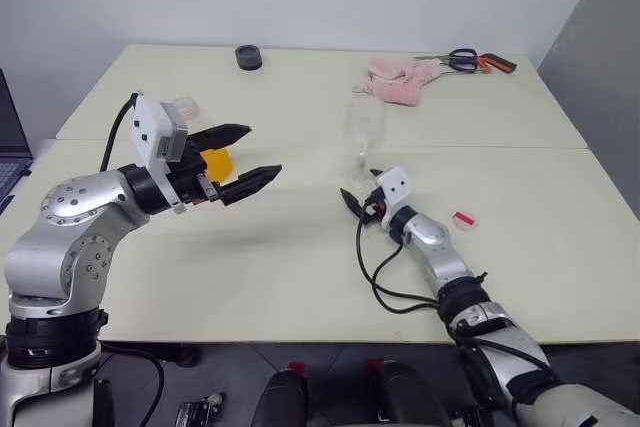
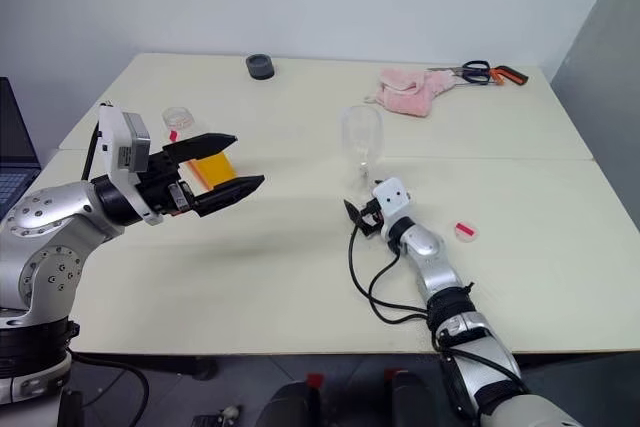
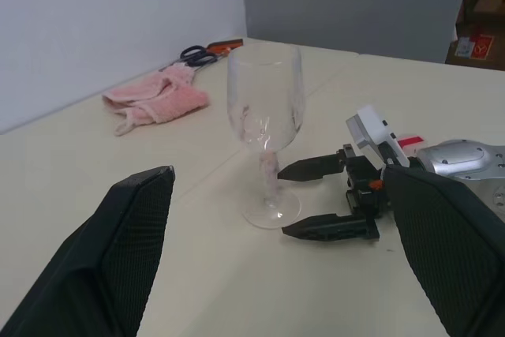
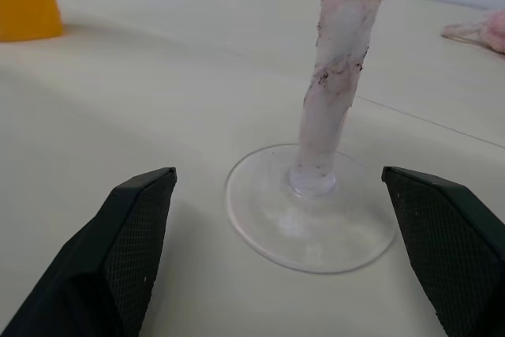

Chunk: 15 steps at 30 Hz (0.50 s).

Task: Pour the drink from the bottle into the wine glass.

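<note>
While both arms reach out over the pale desk [image 1: 300, 277], the head view shows the left pincer [image 1: 243, 154] raised above it with its black fingers spread wide and nothing between them. Behind that pincer stands the bottle [image 2: 200, 147], clear on top with the orange drink [image 2: 212, 169] low inside it. Near the middle, the wine glass [image 1: 364, 133] stands upright, and the right pincer [image 1: 358, 201] lies low just in front of its foot, fingers apart and pinching nothing. A small red-and-white piece [image 1: 463, 218] lies to its right; a pink cloth [image 1: 398, 81], scissors [image 1: 462, 59] and a dark round object [image 1: 248, 57] sit along the far side.

From the left wrist, the glass bowl looks empty.

From the right wrist, the glass stem rises between the spread fingers [image 4: 118, 250], untouched.
</note>
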### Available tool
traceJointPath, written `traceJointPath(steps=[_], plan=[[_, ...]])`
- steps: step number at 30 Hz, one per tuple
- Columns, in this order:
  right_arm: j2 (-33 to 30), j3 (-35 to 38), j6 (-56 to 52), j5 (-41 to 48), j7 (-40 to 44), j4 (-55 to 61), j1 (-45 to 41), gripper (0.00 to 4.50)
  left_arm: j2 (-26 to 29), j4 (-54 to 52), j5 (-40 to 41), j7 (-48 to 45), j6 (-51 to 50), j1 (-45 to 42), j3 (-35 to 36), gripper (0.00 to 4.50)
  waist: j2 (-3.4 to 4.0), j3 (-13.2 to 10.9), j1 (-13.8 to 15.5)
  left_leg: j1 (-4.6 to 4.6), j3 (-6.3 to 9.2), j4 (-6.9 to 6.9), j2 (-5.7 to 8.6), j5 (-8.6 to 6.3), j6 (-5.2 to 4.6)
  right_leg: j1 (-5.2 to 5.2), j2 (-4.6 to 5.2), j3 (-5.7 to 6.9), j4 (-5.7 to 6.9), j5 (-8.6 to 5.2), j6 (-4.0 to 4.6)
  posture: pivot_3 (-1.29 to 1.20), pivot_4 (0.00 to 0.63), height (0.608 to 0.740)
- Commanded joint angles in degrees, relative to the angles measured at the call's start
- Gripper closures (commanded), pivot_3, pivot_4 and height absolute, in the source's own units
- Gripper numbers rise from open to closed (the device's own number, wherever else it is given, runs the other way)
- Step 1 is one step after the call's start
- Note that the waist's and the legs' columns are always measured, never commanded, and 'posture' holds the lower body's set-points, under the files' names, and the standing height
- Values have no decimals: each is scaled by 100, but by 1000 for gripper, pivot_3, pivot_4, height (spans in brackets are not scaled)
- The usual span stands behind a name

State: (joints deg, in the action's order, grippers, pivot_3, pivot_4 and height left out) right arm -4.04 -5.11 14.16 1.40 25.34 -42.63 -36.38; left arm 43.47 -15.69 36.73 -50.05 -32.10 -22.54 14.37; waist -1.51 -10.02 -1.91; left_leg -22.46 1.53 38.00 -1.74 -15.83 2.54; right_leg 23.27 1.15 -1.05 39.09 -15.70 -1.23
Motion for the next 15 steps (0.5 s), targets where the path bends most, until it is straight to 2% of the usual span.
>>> traceJointPath(steps=[1, 6, 9, 15], plan=[[-153, -30, -312, 87, 251, 771, 318, 44, -29, -133, -35, 83, 126, 166, 93, 0, 0, 0, 1, 0, -1, 0, 0, 0, 0, 0, 0, -1, -1, 0, 0, 0, 150, 740], [-548, -155, -1396, 409, 886, 2443, 1110, 44, -98, -144, -167, 238, 199, 783, 176, 0, 1, 0, 9, -2, 2, -1, 0, -1, -1, 0, 2, 0, -2, 0, 0, 0, 150, 740], [-1024, -327, -2269, 776, 1483, 3751, 1706, 44, -180, -68, -478, 439, 431, 1299, 195, 0, 3, -2, 17, -4, 8, -2, -1, -2, -3, 1, 2, 1, -5, -1, -1, 0, 150, 740], [-1610, -482, -3371, 1175, 1837, 5456, 2212, 44, -604, 234, -776, 967, 923, 1942, 565, 0, 3, -2, 6, 5, 9, -2, -5, -2, -4, -1, -4, 2, 0, -1, -1, 0, 150, 740]])
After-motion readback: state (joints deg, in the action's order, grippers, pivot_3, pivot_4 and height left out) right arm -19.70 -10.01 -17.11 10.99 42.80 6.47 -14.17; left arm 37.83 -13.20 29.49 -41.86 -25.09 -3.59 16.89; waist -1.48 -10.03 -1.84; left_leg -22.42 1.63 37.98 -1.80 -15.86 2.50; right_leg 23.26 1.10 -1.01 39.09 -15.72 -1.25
